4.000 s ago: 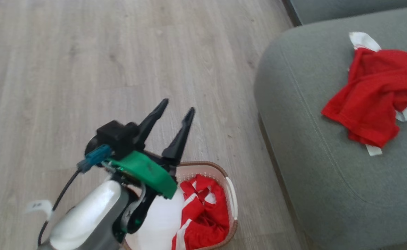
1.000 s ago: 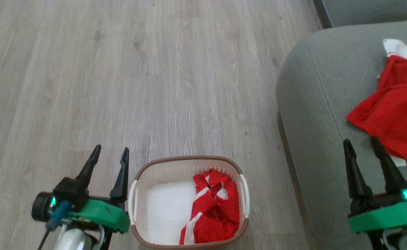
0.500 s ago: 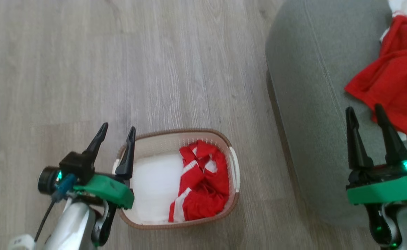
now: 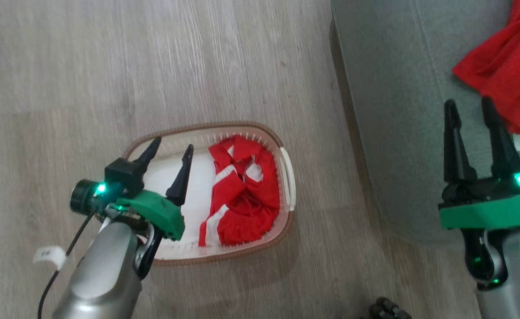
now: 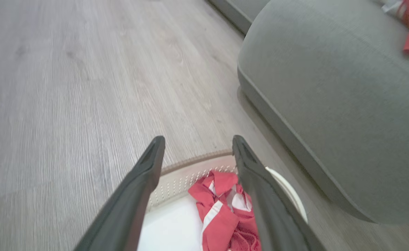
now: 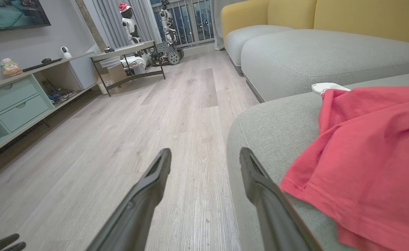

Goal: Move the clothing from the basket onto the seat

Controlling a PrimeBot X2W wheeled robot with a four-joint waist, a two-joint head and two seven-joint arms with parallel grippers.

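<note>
While my left claw (image 4: 173, 143) hangs with its two fingers spread apart and nothing between them, it sits over the bare white left half of the basket (image 4: 242, 125), which stands on the wooden floor (image 4: 109, 66) just beside the seat (image 4: 397, 110). The red striped garment (image 4: 242, 195) lies crumpled against the basket's right wall, near my left fingertips and untouched by them; in the left wrist view it shows low between the fingers and partly under the right-hand one. A second red garment (image 4: 508, 62) lies on the seat. My right claw (image 4: 468, 101) stands over the seat's near edge beside that garment, likewise spread wide and empty. I judge the step in hand to be the approach for picking the garment left in the basket, so the task appears about half done. The next move, as I read it, calls for shifting the left claw toward the seat side until the bunched fabric lies squarely between the fingers. It must then descend inside the rim without striking the perforated wall and close on a thick fold, since thin white trim could slip free. A lift clear of the rim must come before any carry to the seat.
</note>
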